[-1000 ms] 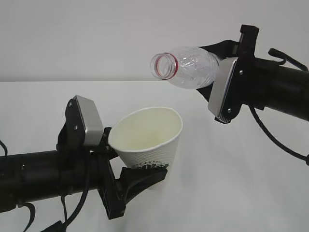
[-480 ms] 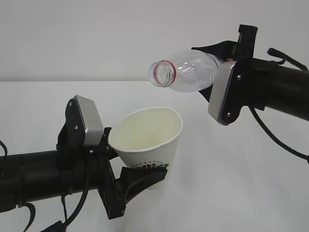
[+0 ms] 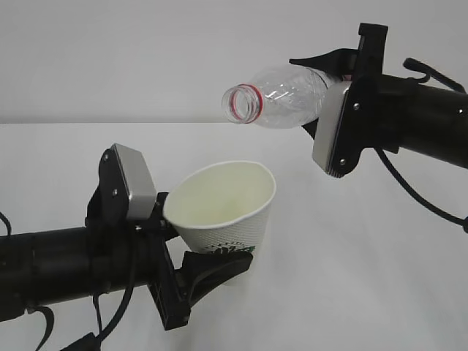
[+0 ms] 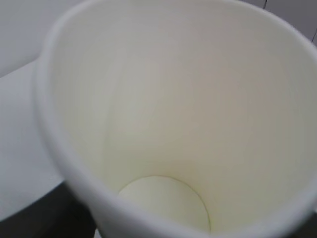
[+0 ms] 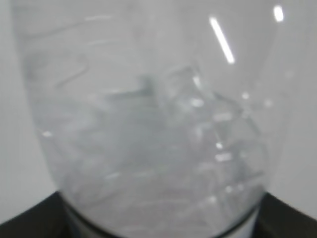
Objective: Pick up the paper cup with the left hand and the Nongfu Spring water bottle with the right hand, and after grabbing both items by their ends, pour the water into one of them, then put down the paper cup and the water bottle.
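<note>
Currently, in the exterior view, the left hand (image 3: 208, 267) grips the paper cup (image 3: 223, 212) low on its body, holding it clear of the table (image 3: 365, 278) and tilted so its mouth faces up and slightly left, ready to catch a pour. The right hand (image 3: 340, 110) clasps the Nongfu Spring water bottle (image 3: 281, 95) by its base end, roughly level, with the uncapped mouth pointing left, above the cup and well apart from it. No stream is visible; the water cannot be made out. Nothing else stands on the table, and nothing lies between bottle mouth and cup.

Left wrist view: the paper cup (image 4: 173, 124) fills the frame; its cream interior and base look dry, though that is a judgement only.

Right wrist view: the bottle (image 5: 148, 124) fills the frame, blurred; dark jaw edges flank its lower corners. Its contents cannot be told.
</note>
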`<state>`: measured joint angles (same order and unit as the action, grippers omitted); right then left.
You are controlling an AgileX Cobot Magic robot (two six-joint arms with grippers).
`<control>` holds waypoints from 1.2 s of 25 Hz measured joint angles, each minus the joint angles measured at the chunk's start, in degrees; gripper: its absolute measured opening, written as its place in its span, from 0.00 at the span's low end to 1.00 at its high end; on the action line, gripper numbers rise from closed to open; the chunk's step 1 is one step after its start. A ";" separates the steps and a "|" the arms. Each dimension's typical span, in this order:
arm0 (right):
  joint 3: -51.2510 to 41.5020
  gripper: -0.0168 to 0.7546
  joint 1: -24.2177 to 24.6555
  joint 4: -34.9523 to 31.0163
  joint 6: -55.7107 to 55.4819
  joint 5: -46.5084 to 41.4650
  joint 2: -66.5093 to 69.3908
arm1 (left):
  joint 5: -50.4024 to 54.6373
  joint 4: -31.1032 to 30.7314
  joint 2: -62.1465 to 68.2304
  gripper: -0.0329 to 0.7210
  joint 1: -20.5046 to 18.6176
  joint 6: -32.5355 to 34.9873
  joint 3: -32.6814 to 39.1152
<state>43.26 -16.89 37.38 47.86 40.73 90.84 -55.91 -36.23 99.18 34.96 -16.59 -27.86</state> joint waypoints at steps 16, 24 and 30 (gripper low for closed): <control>0.85 0.60 0.00 0.11 4.70 -2.15 0.00 | 0.13 2.90 0.00 0.74 0.00 0.00 0.00; 0.85 0.60 0.00 0.11 5.96 -2.49 0.00 | 0.13 4.77 0.00 0.74 0.00 1.28 0.00; 0.85 0.60 0.00 0.11 7.72 -2.70 0.00 | 0.13 5.00 0.00 0.74 0.00 1.49 0.00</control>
<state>44.11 -16.89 37.49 55.58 38.03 90.84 -55.78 -31.23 99.18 34.96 -15.10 -27.86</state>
